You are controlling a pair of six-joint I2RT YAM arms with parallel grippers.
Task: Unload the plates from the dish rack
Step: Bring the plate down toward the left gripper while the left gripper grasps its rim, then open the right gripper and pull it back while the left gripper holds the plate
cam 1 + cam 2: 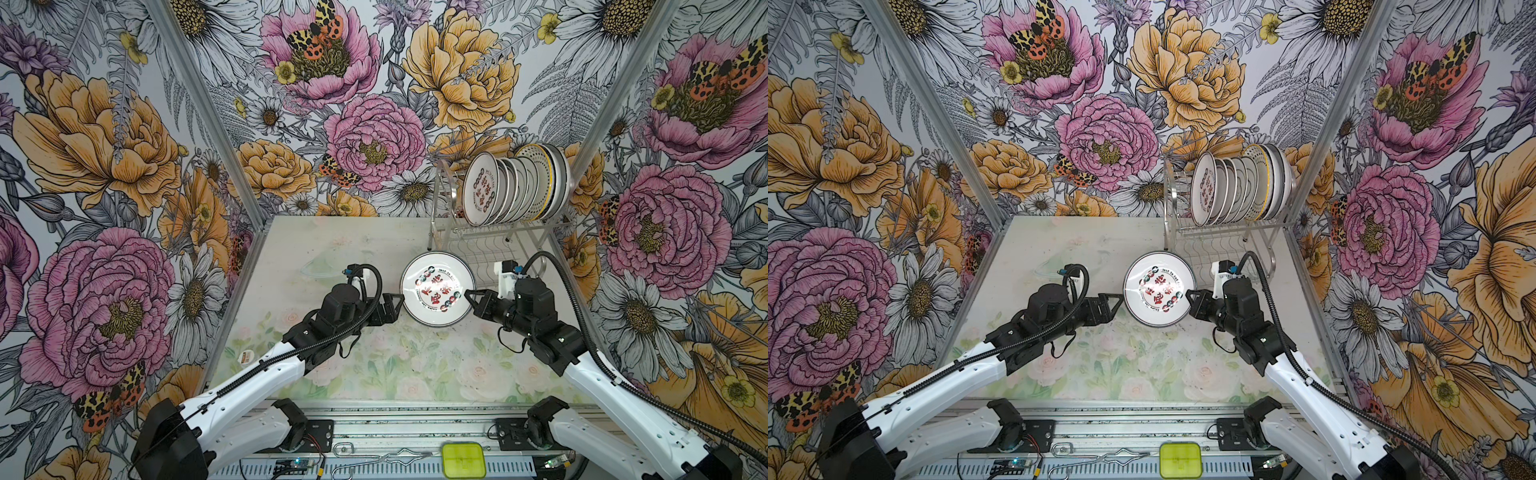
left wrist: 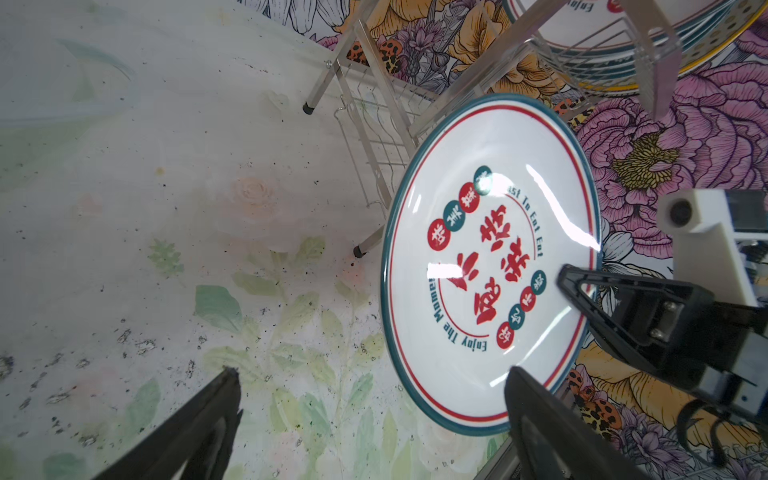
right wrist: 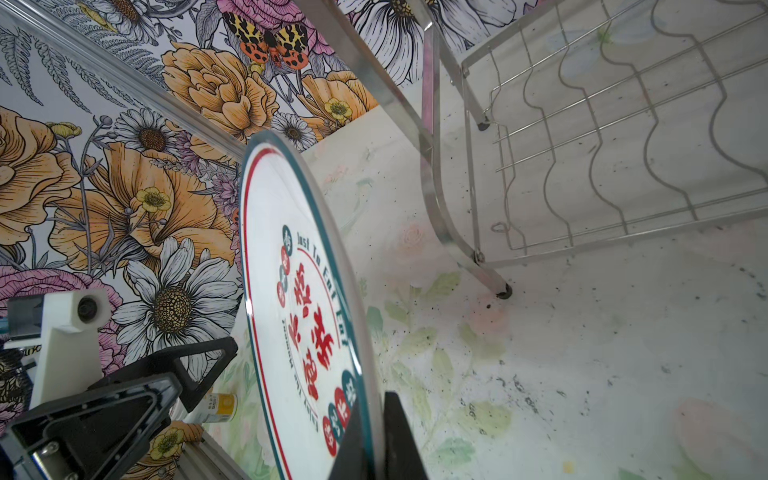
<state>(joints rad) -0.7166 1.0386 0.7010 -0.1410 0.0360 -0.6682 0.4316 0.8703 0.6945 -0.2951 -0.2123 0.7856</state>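
Right claw (image 1: 468,295) pinched shut on the plate (image 1: 436,291) rim, clear of the rack (image 1: 519,226); my left claw (image 1: 395,307) wide open, empty, at its opposite edge, so handoff setup, I'd say.

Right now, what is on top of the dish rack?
A row of plates stands on edge on the upper level of the dish rack. The front plate shows red characters; the others cover each other, so only rims show.
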